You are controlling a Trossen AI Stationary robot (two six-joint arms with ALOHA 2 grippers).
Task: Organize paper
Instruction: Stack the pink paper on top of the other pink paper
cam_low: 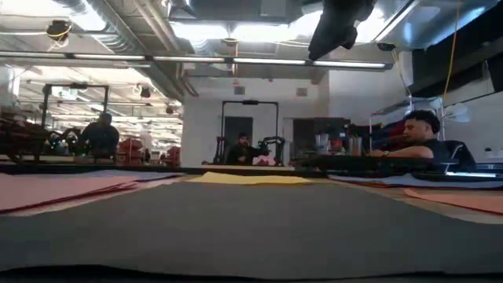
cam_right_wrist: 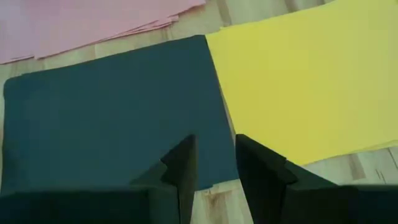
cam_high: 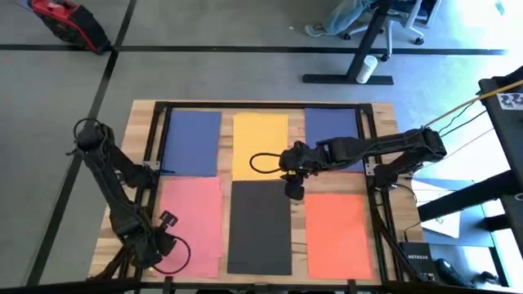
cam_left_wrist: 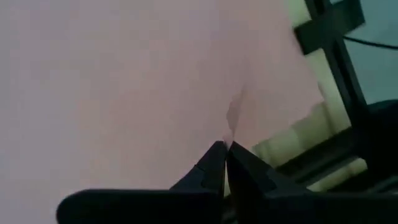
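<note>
Six lots of paper lie flat on the wooden table: blue, yellow and blue along the far side, and pink, black and orange along the near side. My right gripper hangs over the black sheet's far right corner. It is slightly open with nothing between its fingers. In the low view it shows high above the sheets. My left gripper is shut over the pink paper. Its shadow meets the tips.
A black frame runs along the table's left, far and right sides. The pink lot is a slightly fanned stack. Strips of bare wood separate the sheets. People sit in the room beyond the table.
</note>
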